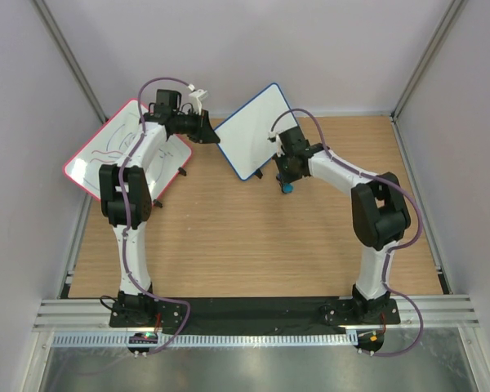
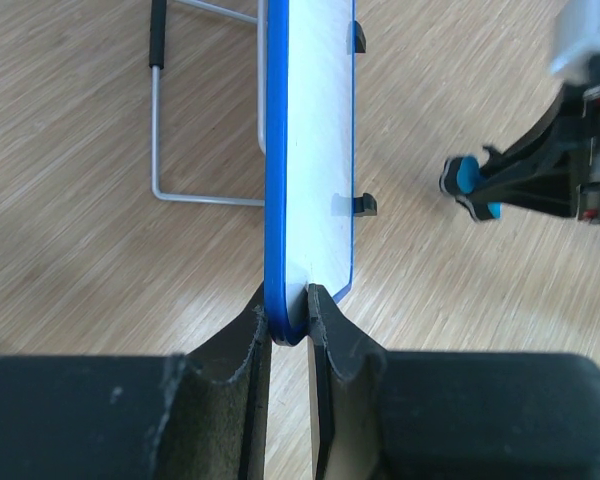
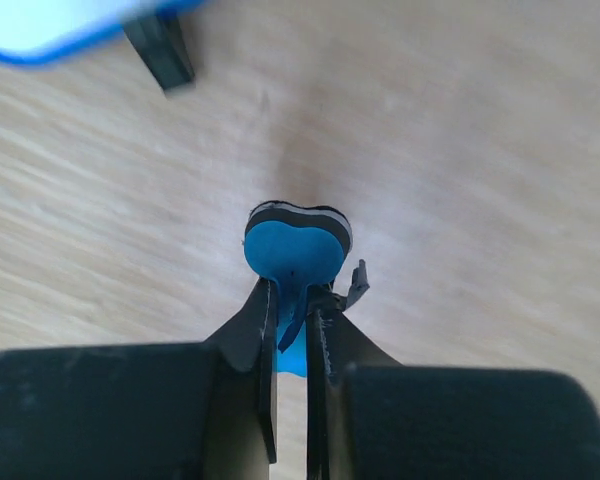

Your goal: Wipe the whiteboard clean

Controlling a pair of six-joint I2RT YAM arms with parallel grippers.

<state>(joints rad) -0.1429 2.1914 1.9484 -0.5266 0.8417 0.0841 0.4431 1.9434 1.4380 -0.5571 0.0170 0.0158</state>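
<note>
The whiteboard with the dark blue frame is held tilted above the wooden table; its face looks blank. My left gripper is shut on its left corner; in the left wrist view the jaws pinch the blue edge of the board. My right gripper is just below the board's right side, shut on a small blue eraser with a black and white pad. The right wrist view shows the eraser between the jaws, above the table, with the board's corner at the top left.
A larger red-framed whiteboard with scribbles leans at the back left, partly behind my left arm. Its wire stand rests on the table. Grey walls enclose the table on three sides.
</note>
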